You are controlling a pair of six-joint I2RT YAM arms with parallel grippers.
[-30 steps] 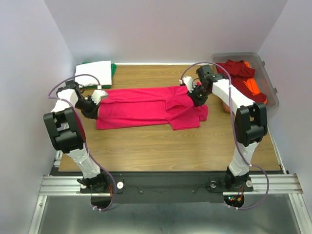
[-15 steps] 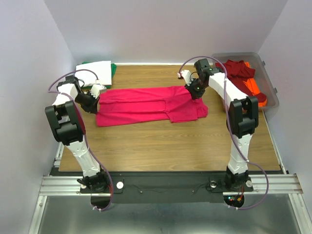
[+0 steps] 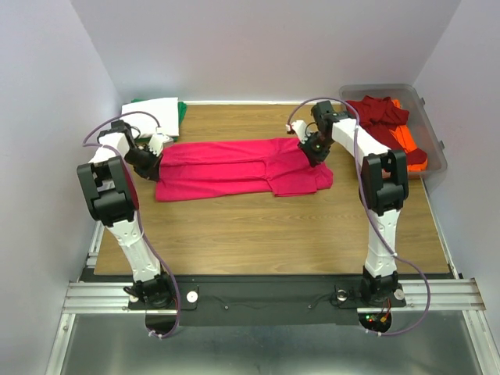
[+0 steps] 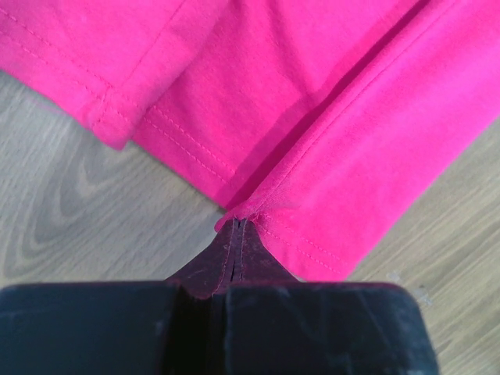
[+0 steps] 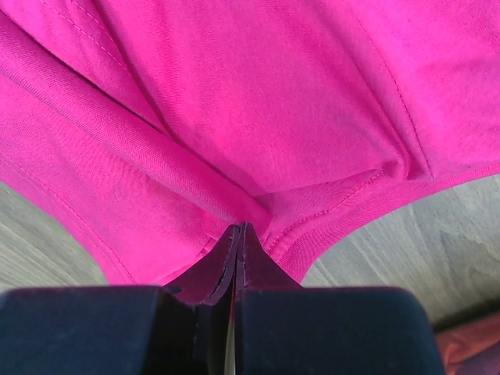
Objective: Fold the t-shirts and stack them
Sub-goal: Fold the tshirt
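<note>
The bright pink-red t-shirt (image 3: 234, 168) lies lengthwise across the wooden table, folded into a long band. My left gripper (image 3: 155, 153) is at its left end, shut on the hem corner, and the cloth (image 4: 328, 117) runs out from the closed fingertips (image 4: 237, 226). My right gripper (image 3: 313, 150) is at its right end, shut on a pinched fold near a stitched edge (image 5: 328, 207). A white t-shirt (image 3: 150, 113) lies on a green one (image 3: 182, 109) at the back left. Dark red (image 3: 381, 113) and orange (image 3: 408, 141) t-shirts lie in the bin.
The clear grey plastic bin (image 3: 383, 87) stands at the back right, close to my right arm. Grey walls close in the table on the left, back and right. Bare wood (image 3: 258, 234) lies in front of the shirt.
Both grippers have shifted slightly toward the back while still gripping the shirt's ends. The shirt's front edge has drawn back a little and the band looks narrower.
</note>
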